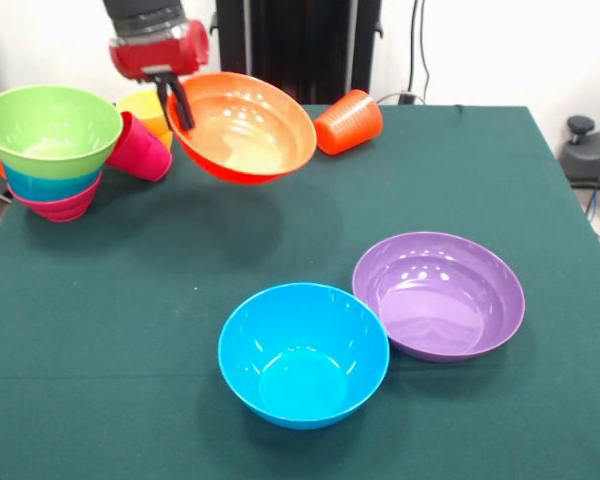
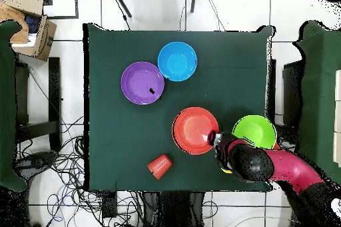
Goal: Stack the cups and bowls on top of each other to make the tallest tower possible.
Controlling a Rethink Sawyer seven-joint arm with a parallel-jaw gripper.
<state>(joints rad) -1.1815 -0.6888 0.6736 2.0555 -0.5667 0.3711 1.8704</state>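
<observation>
Gripping the big orange bowl point(image 1: 242, 127) by its rim in the claw point(image 1: 176, 100), hanging just beside the green-topped tower point(image 1: 52, 150).

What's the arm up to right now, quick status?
Gripper shut on large orange bowl, lifted and tilted above the table. Tower beside it, lime green bowl on top. Cups between.

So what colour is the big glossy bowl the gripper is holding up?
Orange: the large glossy orange bowl pinched at its rim by the gripper, clearest in the front view.
</observation>
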